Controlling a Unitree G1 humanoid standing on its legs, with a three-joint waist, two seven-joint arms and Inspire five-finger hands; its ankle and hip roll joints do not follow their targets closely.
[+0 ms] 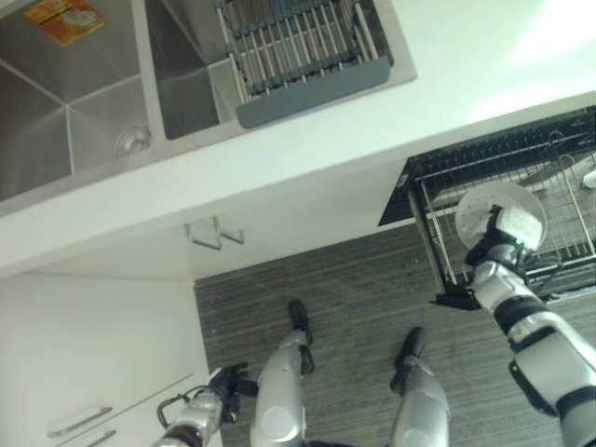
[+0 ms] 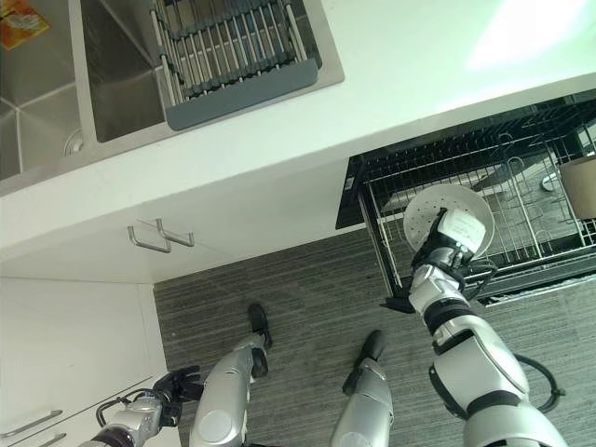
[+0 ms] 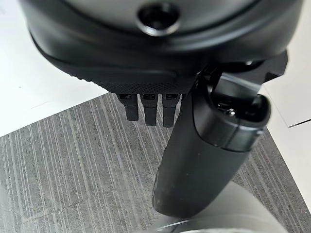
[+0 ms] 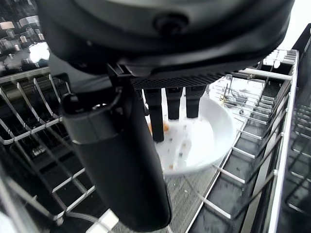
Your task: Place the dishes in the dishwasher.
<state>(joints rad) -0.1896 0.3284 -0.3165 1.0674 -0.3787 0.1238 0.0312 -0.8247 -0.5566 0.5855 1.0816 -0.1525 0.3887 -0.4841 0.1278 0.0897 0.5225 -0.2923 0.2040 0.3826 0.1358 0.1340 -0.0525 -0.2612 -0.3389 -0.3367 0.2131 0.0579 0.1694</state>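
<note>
Releasing white plate (image 2: pixel 447 216), right hand (image 2: pixel 445 244) over dishwasher rack (image 2: pixel 549 233); left hand (image 1: pixel 223 384) slack, low.

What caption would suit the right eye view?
Right hand releases a white plate in the pulled-out dishwasher rack; left hand hangs low.

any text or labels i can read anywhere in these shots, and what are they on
None can be read.
Sticker on the sink wall: orange and yellow with print, too small and blurred to read.
White plate under the right hand in the dishwasher rack: dots and food specks, no lettering.
</note>
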